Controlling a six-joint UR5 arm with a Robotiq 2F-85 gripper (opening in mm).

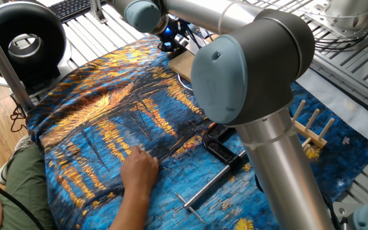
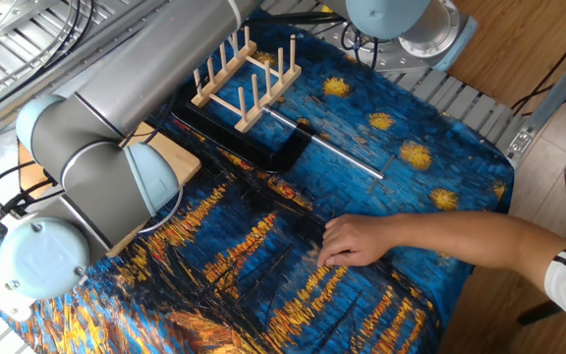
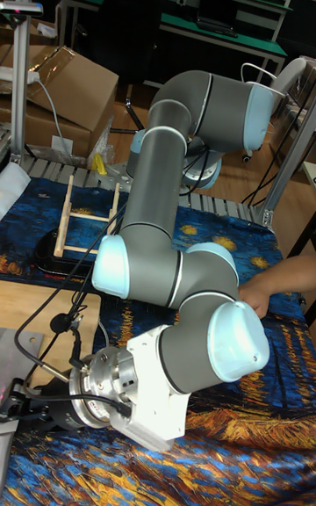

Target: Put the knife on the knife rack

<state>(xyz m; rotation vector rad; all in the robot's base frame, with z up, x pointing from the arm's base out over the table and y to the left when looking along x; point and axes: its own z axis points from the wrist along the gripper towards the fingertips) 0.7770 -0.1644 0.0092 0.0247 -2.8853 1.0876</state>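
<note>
The knife shows only partly, by my gripper. The knife rack [image 1: 314, 131] is light wood with upright pegs; it stands on the blue cloth at the right, and also shows as the rack [image 2: 248, 76] and the rack [image 3: 87, 217]. My gripper [image 1: 173, 39] is a dark shape with a blue light, low over the wooden cutting board [image 1: 185, 62] at the far end of the table, well away from the rack. Its fingers are hidden by the arm, so whether they hold anything is unclear. In the tall fixed view the gripper [image 3: 32, 411] sits at the bottom left edge.
A black clamp [image 1: 225, 151] with a thin steel rod [image 1: 204, 187] lies between board and rack. A person's hand [image 1: 138, 170] rests on the blue and orange cloth [image 1: 94, 121]. My bulky arm [image 1: 254, 70] spans the table. A black fan [image 1: 24, 41] stands at the left.
</note>
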